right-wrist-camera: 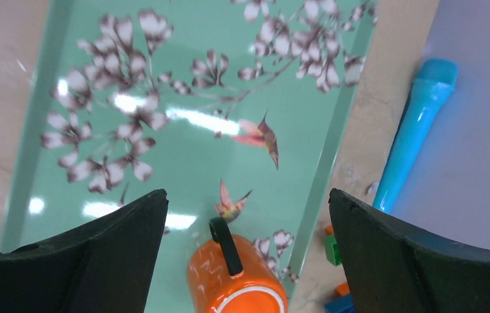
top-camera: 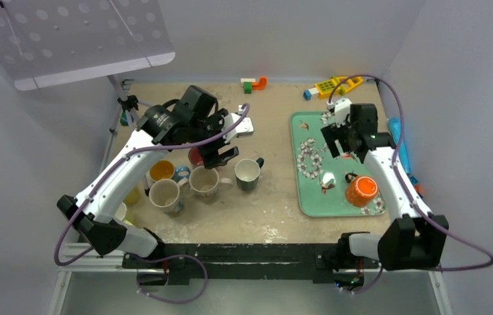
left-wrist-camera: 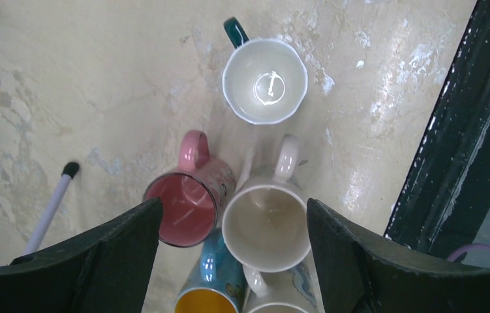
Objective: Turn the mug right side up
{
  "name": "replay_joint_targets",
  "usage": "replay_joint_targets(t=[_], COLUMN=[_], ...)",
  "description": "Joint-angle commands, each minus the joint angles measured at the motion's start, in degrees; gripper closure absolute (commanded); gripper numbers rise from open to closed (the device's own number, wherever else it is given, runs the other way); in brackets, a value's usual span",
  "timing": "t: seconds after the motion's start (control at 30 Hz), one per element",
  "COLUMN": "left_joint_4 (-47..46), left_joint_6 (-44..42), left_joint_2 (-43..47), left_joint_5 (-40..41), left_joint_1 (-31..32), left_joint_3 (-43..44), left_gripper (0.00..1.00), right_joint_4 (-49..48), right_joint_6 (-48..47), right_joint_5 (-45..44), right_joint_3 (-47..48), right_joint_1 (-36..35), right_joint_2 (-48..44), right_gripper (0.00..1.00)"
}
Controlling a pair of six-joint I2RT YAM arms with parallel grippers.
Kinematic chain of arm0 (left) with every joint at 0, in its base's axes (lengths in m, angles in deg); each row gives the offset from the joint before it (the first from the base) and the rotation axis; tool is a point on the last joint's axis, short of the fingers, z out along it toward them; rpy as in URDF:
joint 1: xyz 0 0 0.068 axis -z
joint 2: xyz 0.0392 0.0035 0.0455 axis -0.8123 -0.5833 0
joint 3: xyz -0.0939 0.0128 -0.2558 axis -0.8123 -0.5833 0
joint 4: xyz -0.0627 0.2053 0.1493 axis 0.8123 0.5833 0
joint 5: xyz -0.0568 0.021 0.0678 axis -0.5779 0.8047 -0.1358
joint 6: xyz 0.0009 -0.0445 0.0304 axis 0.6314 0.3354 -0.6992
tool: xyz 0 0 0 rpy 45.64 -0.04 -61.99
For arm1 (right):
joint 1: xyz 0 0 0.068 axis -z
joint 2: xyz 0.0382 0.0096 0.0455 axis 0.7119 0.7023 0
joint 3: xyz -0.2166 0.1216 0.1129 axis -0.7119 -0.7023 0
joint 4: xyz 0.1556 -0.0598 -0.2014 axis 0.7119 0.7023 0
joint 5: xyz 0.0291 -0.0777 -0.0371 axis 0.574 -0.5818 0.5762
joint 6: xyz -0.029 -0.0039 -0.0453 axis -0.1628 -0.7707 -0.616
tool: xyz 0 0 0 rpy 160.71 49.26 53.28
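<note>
The right gripper (right-wrist-camera: pixel 246 195) is hovering above the floral green tray (right-wrist-camera: pixel 183 169), its two dark fingers spread wide and gripping nothing. The orange mug (right-wrist-camera: pixel 239 287) is sitting on the tray just behind the open gap, on the wrist side of the fingertips, and it is touching neither finger. It appears to be resting mouth-down, since the overhead camera is showing a flat orange bottom facing up. Its black handle (right-wrist-camera: pixel 226 244) is pointing forward into the space between the fingers. Out past the finger on the right of the wrist view, a blue cylinder (right-wrist-camera: pixel 418 130) is lying off the tray, and a few toy bricks (right-wrist-camera: pixel 333 251) are lying nearer that finger, beside the tray's rim. The left gripper (left-wrist-camera: pixel 233 203) is likewise standing wide open and empty, hanging over a cluster of upright mugs. A pink mug (left-wrist-camera: pixel 186 199) and a cream mug (left-wrist-camera: pixel 268 225) are standing side by side directly beneath its gap and seem to be touching. A white mug with a dark green handle (left-wrist-camera: pixel 265 81) is standing ahead of the fingertips, apart from that pair. A blue mug with a yellow inside (left-wrist-camera: pixel 213 293) is pressing in behind them, toward the wrist.
</note>
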Motion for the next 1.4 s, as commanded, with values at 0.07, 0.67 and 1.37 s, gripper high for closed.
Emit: replay_joint_targets(t=[0.07, 0.67, 1.37], left_joint_4=[-0.77, -1.48, 0.16], left_joint_6=[1.67, 0.30, 1.23], left_joint_2=[5.10, 8.68, 9.21], left_joint_5=[-2.72, -4.46, -9.53], left_joint_1=[-1.53, -1.58, -1.62], left_joint_3=[-6.72, -8.62, -7.55], left_gripper=[0.15, 0.15, 0.15], right_joint_4=[9.19, 11.66, 9.10], right_joint_6=[-8.10, -4.81, -4.39], right_joint_5=[-8.10, -16.03, -13.17], right_joint_3=[0.25, -5.79, 5.00], right_joint_1=[-1.35, -1.53, -2.52], right_joint_2=[15.62, 18.49, 18.13], right_gripper=[0.12, 0.42, 1.00])
